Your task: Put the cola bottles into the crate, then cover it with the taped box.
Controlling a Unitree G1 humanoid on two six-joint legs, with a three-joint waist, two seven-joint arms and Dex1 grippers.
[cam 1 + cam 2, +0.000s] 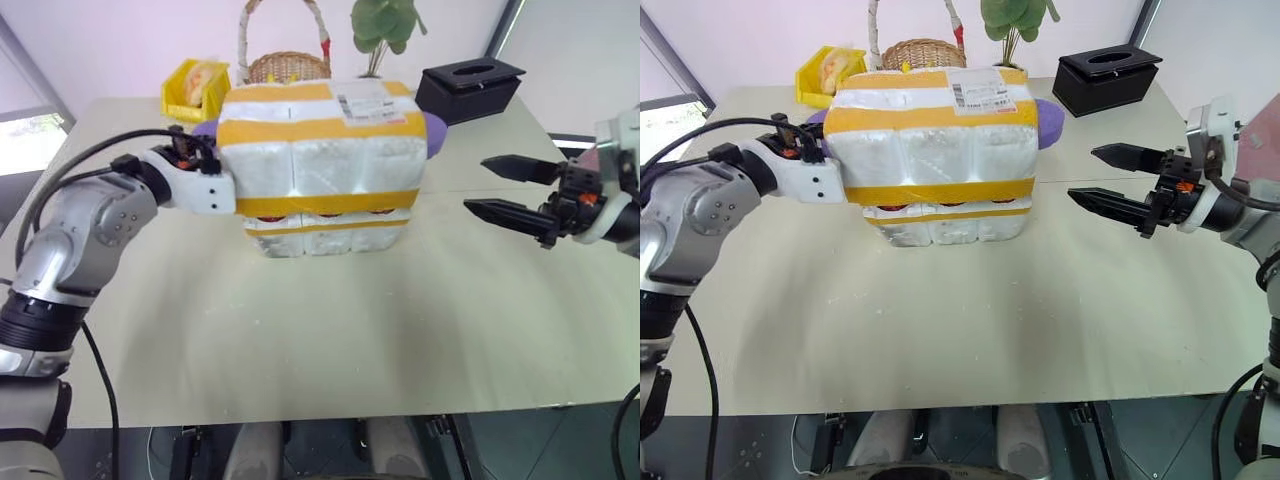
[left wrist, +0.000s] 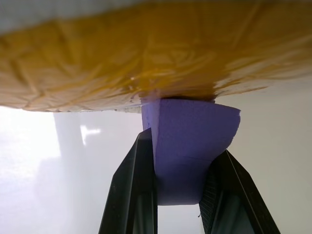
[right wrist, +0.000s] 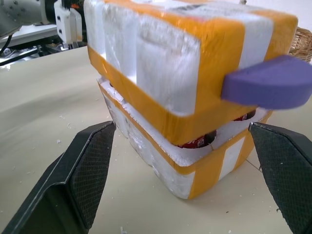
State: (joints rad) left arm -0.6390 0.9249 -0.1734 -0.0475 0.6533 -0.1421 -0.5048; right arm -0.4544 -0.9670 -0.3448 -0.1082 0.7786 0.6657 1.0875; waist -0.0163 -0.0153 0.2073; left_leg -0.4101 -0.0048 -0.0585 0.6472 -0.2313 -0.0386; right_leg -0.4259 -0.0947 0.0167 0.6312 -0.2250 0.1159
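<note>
The taped box (image 1: pixel 320 150), white foam with yellow bands and a shipping label on top, stands over the crate (image 1: pixel 330 238) in the middle of the table. In the narrow gap between them the red labels of the cola bottles (image 3: pixel 195 142) show. My left gripper (image 2: pixel 183 141) is shut on a purple foam handle (image 2: pixel 195 131) that sticks out of the box's left side. To the right of the box my right gripper (image 1: pixel 476 185) hangs open and level, apart from the box, pointing at it below the right purple handle (image 3: pixel 273 83).
Behind the box stand a yellow bin (image 1: pixel 195 88), a wicker basket (image 1: pixel 288 65), a plant (image 1: pixel 385 25) and a black tissue box (image 1: pixel 470 85). The beige table (image 1: pixel 300 340) stretches bare toward its front edge.
</note>
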